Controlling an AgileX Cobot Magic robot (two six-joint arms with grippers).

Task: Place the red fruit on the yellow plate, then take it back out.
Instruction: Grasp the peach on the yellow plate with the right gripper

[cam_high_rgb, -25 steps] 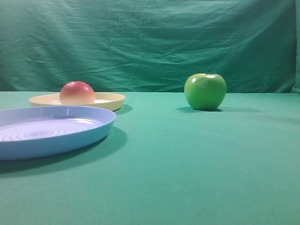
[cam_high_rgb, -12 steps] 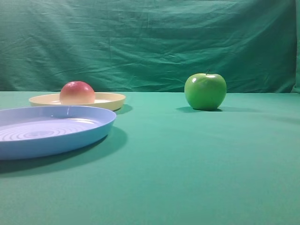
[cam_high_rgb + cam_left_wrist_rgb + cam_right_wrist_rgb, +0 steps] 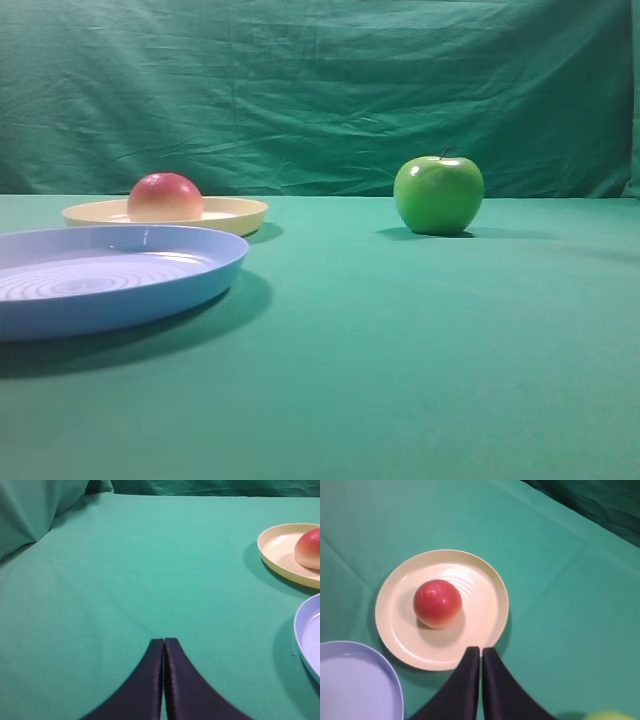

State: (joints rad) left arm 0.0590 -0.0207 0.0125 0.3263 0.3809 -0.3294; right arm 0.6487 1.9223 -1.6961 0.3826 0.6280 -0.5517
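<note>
Red fruit (image 3: 437, 603) on yellow plate (image 3: 485, 587): smooth, round, likely slippery; grip its widest part; both pincers clenched, empty

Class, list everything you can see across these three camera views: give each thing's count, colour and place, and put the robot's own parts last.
red fruit: one, red fading to peach, on the yellow plate
yellow plate: one, pale cream-yellow, behind the blue plate
blue plate: one, light blue, ridged, front left, bare
green apple: one, glossy green, on the cloth, right of the plates
cloth: green, covering table and backdrop
left hand: dark, shut, holding nothing
right hand: dark, shut, above the yellow plate's edge
</note>
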